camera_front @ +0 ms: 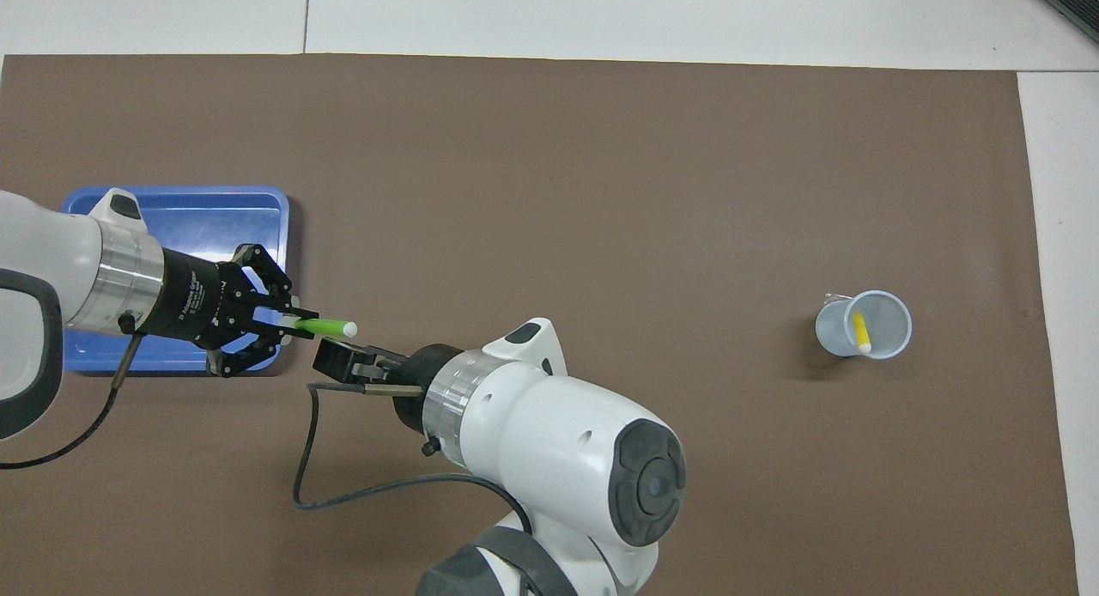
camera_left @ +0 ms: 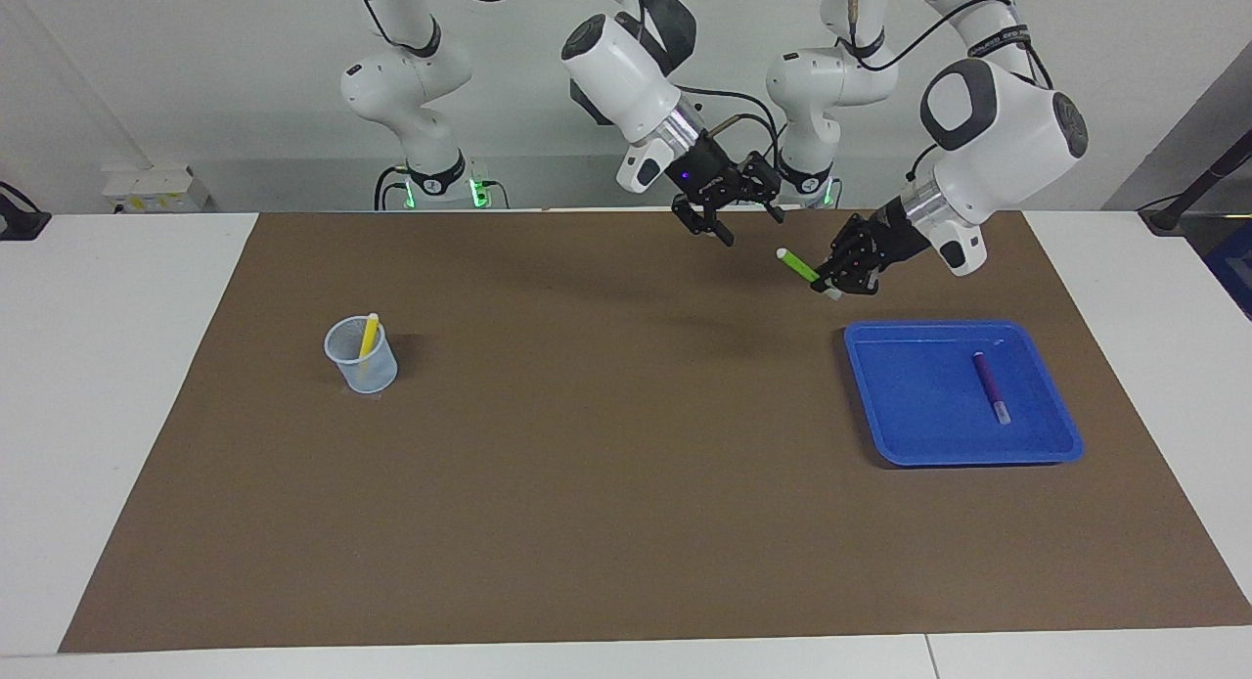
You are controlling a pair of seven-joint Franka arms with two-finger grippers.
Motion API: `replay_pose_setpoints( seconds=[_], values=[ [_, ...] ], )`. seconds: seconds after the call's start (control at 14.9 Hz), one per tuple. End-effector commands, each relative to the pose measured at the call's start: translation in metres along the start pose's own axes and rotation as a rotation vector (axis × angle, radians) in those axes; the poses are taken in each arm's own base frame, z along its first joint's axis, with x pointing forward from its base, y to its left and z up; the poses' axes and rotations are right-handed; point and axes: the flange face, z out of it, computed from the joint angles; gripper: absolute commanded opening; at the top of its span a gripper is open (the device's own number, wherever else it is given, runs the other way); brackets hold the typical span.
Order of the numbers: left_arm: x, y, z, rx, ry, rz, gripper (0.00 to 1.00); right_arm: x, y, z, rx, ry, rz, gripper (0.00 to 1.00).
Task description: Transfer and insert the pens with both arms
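- The flat, matte brown mat (camera_left: pixel 606 483) covered most of the smooth white table (camera_left: pixel 117 385).
- The two glossy white jointed arms with dark grey caps reached in over the robots' end of the mat.
- A shallow, rounded-corner blue plastic tray (camera_left: pixel 929 434) lay toward the left arm's end of the table.
- A small, tapered, translucent plastic cup (camera_left: pixel 361 358) stood upright toward the right arm's end.
- The black left gripper (camera_left: pixel 833 276) hung over the bare mat just beside the tray, clamped tight on the slim lime green marker pen (camera_left: pixel 797 265) near its pale end; the pen's long axis ran nearly level, its free tip pointing toward the right gripper.
- The black right gripper (camera_left: pixel 741 212) hovered close to that tip without touching it, jaws spread wide and holding nothing.
- The slim purple marker pen (camera_left: pixel 988 384) lay flat in the tray, pale end away from the robots.
- The slim yellow marker pen (camera_left: pixel 368 335) leaned in the cup.
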Motion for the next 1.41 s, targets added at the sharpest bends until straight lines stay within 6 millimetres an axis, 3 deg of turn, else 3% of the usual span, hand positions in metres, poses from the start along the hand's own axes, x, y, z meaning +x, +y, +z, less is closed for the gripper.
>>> replay_pose_setpoints(
  seconds=[0.0, 0.2, 0.4, 0.6, 1.0, 1.34],
  values=[
    [-0.012, -0.015, -0.001, -0.015, -0.012, -0.061, 0.00, 0.012, -0.010, 0.016, 0.025, 0.003, 0.025, 0.78],
    [-0.019, -0.016, 0.000, -0.016, -0.012, -0.088, 0.00, 0.011, -0.010, 0.017, 0.017, 0.007, -0.002, 0.64],
    [-0.025, -0.021, 0.001, -0.027, -0.007, -0.095, 0.00, 0.014, -0.010, 0.016, 0.018, 0.011, -0.002, 0.57],
    [-0.028, -0.023, -0.002, -0.034, -0.010, -0.092, 0.00, 0.016, -0.007, 0.017, 0.013, 0.011, -0.003, 0.39],
    [-0.029, -0.023, -0.003, -0.035, -0.012, -0.092, 0.00, 0.021, -0.002, 0.017, 0.008, 0.016, -0.005, 0.39],
    [-0.029, -0.023, -0.004, -0.038, -0.012, -0.098, 0.00, 0.019, 0.000, 0.019, 0.002, 0.011, -0.001, 0.29]
  ],
)
